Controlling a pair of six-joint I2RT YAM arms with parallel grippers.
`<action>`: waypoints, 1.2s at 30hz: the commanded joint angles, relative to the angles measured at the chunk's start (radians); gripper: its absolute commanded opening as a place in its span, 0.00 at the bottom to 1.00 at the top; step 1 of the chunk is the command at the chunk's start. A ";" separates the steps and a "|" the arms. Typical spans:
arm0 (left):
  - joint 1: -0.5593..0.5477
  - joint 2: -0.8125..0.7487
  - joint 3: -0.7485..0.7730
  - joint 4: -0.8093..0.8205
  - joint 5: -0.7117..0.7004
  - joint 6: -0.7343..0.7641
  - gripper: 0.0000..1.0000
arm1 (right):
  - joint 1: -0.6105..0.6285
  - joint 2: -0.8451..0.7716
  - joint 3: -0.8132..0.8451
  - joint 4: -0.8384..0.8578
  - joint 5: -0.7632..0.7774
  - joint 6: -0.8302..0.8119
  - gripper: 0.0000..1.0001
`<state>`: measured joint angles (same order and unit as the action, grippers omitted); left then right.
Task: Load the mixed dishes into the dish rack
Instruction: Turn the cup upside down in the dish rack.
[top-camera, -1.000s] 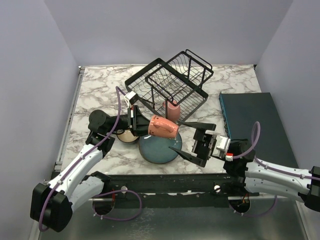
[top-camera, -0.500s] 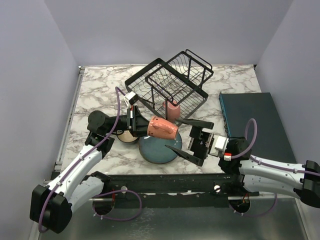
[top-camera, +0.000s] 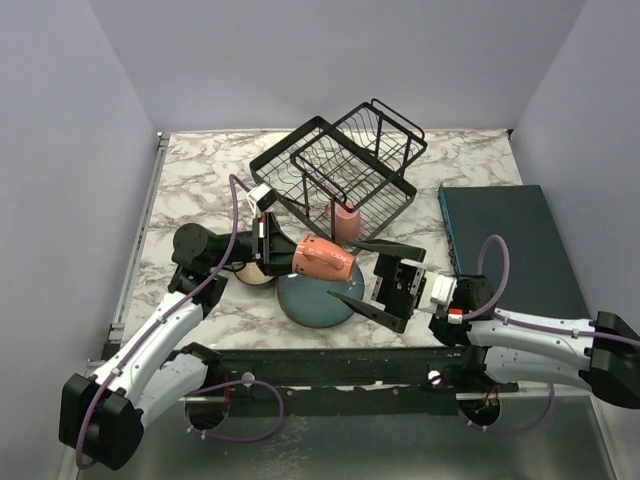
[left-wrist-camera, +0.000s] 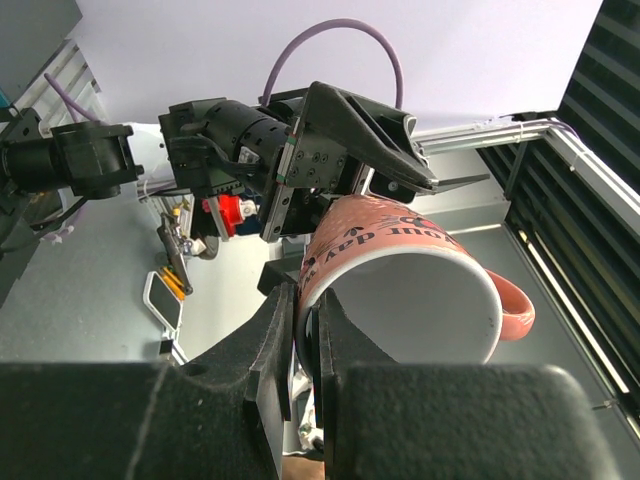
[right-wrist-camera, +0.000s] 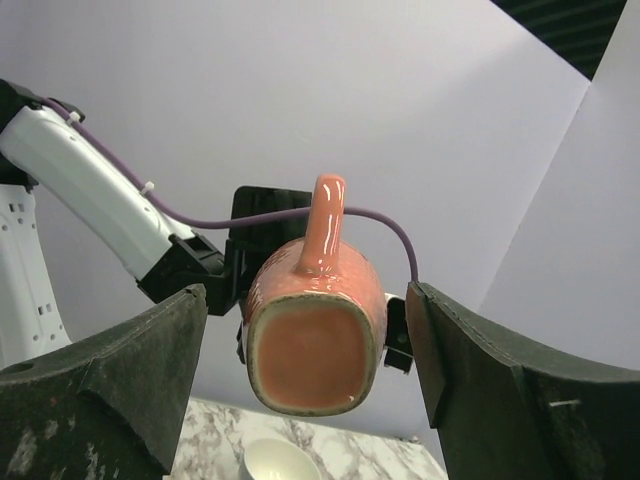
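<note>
My left gripper is shut on the rim of a pink mug and holds it on its side above the dark teal-blue plate. In the left wrist view the fingers pinch the mug's wall, one inside and one outside. My right gripper is open, its fingers on either side of the mug's base without touching it. The right wrist view shows that base with a gap on each side and the handle pointing up. A second pink mug stands in the lower tray of the black dish rack.
A small bowl with a tan inside sits on the marble beside the plate, under the left wrist. A dark teal flat slab lies at the right. The rack takes up the back centre of the table.
My right arm has moved left, bringing its open fingers around the mug's base, and its jaws have narrowed slightly. The left arm keeps the mug nearly still.
</note>
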<state>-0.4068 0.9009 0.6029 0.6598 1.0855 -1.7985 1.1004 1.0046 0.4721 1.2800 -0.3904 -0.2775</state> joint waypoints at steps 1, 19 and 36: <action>0.002 -0.035 0.026 0.057 0.013 -0.025 0.00 | 0.007 0.030 0.000 0.158 -0.023 0.024 0.85; -0.005 -0.062 0.040 0.073 0.005 -0.071 0.00 | 0.005 0.238 0.024 0.498 -0.100 0.076 0.77; -0.007 -0.067 0.019 0.146 -0.016 -0.117 0.00 | 0.005 0.189 0.065 0.498 -0.104 0.034 0.77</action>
<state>-0.4095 0.8516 0.6094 0.7269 1.0973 -1.8839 1.1000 1.2209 0.4923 1.4948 -0.4622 -0.2138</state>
